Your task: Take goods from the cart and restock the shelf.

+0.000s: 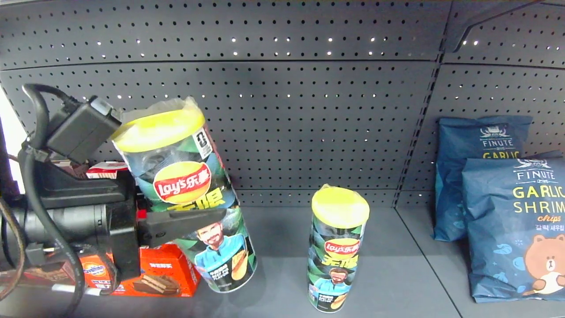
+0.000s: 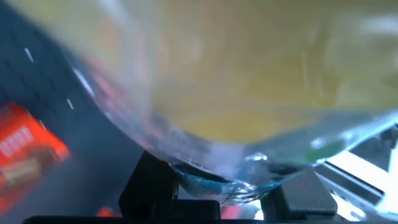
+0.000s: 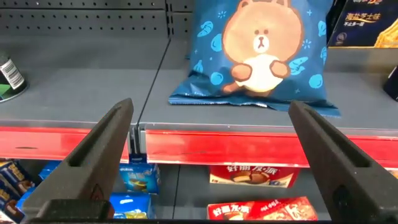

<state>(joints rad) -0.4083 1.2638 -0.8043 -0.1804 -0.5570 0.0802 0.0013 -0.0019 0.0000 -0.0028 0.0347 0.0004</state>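
I am looking at a dark grey shelf [image 1: 397,274] with a perforated back panel [image 1: 309,123]. My left tool [image 1: 207,212] comes in from the left side and is clamped around a tall chips can [image 1: 181,185] with a yellow lid. One black finger [image 1: 185,221] crosses the front of the can about halfway up its height. The can is tilted, its lid leaning to the left and its base low over the shelf. I cannot tell whether the base touches the shelf. An orange snack box [image 1: 163,274] lies just beside the base, on its left.

A second chips can [image 1: 337,249] of the same kind stands upright on the shelf, to the right of the held one and apart from it. Well to the right, two blue bags of garlic shrimp chips stand one before the other: the front bag [image 1: 514,229] shows a cartoon bear, and the rear bag [image 1: 476,145] leans against the back panel.

In the left wrist view the held can [image 2: 249,81] is very close, with the tool's fingers [image 2: 155,186] on either side of it.

In the right wrist view my right tool [image 3: 211,109] is released, its two fingers [image 3: 93,162] spread wide with nothing between them. Beyond it, the bear bag [image 3: 261,50] sits on the shelf above a red edge strip [image 3: 249,149].
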